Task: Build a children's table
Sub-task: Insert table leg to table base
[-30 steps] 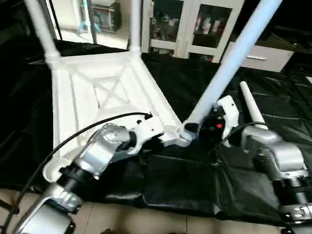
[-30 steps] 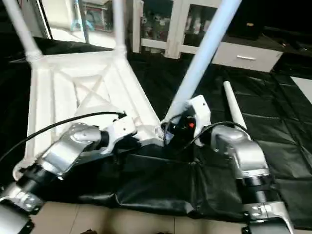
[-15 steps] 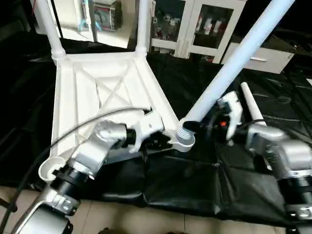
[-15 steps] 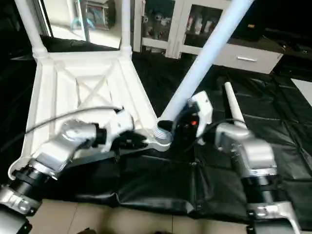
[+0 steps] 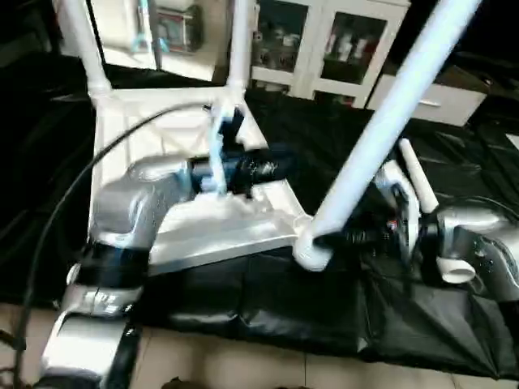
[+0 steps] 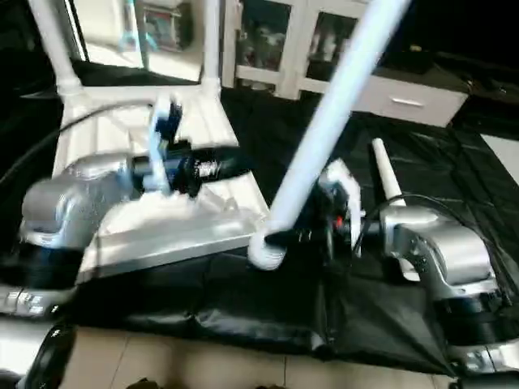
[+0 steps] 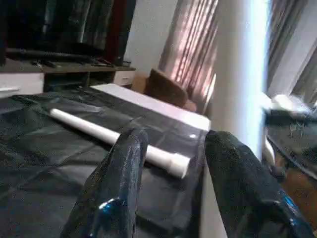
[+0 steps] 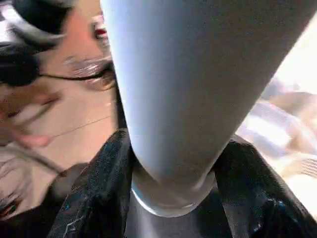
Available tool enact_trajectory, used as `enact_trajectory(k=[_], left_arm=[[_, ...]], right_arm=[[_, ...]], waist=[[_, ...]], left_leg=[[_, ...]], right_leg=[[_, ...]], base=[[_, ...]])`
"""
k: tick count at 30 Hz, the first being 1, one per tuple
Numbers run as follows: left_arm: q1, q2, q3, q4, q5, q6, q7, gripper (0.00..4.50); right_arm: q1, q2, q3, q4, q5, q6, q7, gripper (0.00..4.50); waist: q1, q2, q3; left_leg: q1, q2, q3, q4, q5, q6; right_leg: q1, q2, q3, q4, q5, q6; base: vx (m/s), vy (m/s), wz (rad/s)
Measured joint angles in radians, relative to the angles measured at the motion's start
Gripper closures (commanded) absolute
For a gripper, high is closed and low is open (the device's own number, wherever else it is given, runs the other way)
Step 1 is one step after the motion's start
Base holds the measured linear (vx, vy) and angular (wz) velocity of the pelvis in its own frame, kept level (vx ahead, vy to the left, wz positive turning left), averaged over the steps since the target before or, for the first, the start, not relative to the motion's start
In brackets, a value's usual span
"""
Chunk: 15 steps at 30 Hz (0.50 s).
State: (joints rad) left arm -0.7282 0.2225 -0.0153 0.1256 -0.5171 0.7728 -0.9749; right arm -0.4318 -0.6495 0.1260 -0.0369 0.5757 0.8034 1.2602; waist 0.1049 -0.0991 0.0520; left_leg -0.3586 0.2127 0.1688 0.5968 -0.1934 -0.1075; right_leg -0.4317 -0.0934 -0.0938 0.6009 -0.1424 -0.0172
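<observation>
The white table top (image 5: pixel 227 231) lies upside down on the black mat, its X-ribbed underside facing up. Two legs (image 5: pixel 81 44) (image 5: pixel 240 40) stand in its far sockets. A third leg (image 5: pixel 389 105) slants up to the right, clear of the near right corner socket (image 5: pixel 310 253). My right gripper (image 5: pixel 353 237) is shut on that leg's base, and its fingers (image 8: pixel 99 198) hug the tube. My left gripper (image 5: pixel 272 168) hovers open above the underside, pointing right, nothing between its fingers (image 7: pixel 116 188). The fourth leg (image 5: pixel 412 172) lies loose on the mat beyond my right forearm.
The black mat (image 5: pixel 284 316) covers the floor under the work and ends at pale tiles (image 5: pixel 243 365) in front. White glass-door cabinets (image 5: pixel 324 40) and a low drawer unit (image 5: pixel 438 101) stand behind.
My left arm has left the table's near right corner and risen over the underside, its gripper now pointing right. The right gripper keeps its hold on the slanted leg.
</observation>
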Motion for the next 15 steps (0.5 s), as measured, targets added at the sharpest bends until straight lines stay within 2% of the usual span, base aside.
enact_trajectory(k=[1, 3, 7, 10, 12, 15], left_arm=[[0.0, -0.021, 0.001, 0.0, -0.015, 0.031, 0.014, 1.94], [0.0, -0.055, 0.001, -0.001, -0.046, 0.074, 0.038, 1.67], [-0.013, -0.093, 0.013, -0.005, -0.098, 0.115, 0.063, 1.43], [-0.026, -0.112, 0.047, -0.025, -0.135, 0.163, 0.085, 1.28], [-0.026, -0.114, 0.064, -0.037, -0.16, 0.195, 0.091, 1.01], [-0.026, -0.114, 0.08, -0.041, -0.186, 0.217, 0.094, 0.91]], right_arm=[[0.003, -0.012, 0.011, -0.01, 0.007, 0.004, 0.026, 2.51], [0.007, -0.033, 0.038, -0.031, 0.009, 0.013, 0.064, 2.51], [0.009, -0.048, 0.067, -0.04, 0.01, 0.014, 0.109, 2.51], [0.011, -0.072, 0.092, -0.044, 0.008, 0.001, 0.148, 2.51], [0.01, -0.082, 0.109, -0.045, -0.001, -0.022, 0.169, 2.51], [0.01, -0.083, 0.13, -0.045, -0.017, -0.038, 0.185, 2.51]], waist=[[0.004, -0.001, 0.0], [0.009, -0.003, 0.001], [0.009, -0.007, 0.0], [0.009, -0.009, 0.0], [0.009, -0.01, 0.0], [0.01, -0.01, 0.0]], left_leg=[[0.0, 0.0, 0.0, 0.0, 0.0, 0.0], [-0.001, 0.001, 0.0, 0.001, 0.0, 0.0], [-0.002, 0.001, 0.0, 0.003, 0.0, 0.0], [-0.003, 0.002, -0.001, 0.005, 0.0, 0.0], [-0.004, 0.003, -0.001, 0.005, 0.0, 0.0], [-0.006, 0.004, -0.001, 0.007, 0.0, 0.0]], right_leg=[[0.0, 0.0, 0.0, 0.0, 0.0, 0.0], [0.0, 0.0, -0.001, 0.0, 0.0, 0.0], [0.0, 0.0, -0.001, 0.001, 0.0, 0.0], [0.0, 0.0, -0.001, 0.001, 0.0, 0.001], [0.0, 0.0, -0.002, 0.001, 0.0, 0.001], [0.0, 0.001, -0.004, 0.001, 0.0, 0.001]], base=[[0.0, 0.0, 0.0], [0.0, 0.0, 0.0], [0.0, 0.0, 0.0], [0.0, 0.0, 0.0], [0.0, 0.0, 0.0], [0.0, 0.0, 0.0]])
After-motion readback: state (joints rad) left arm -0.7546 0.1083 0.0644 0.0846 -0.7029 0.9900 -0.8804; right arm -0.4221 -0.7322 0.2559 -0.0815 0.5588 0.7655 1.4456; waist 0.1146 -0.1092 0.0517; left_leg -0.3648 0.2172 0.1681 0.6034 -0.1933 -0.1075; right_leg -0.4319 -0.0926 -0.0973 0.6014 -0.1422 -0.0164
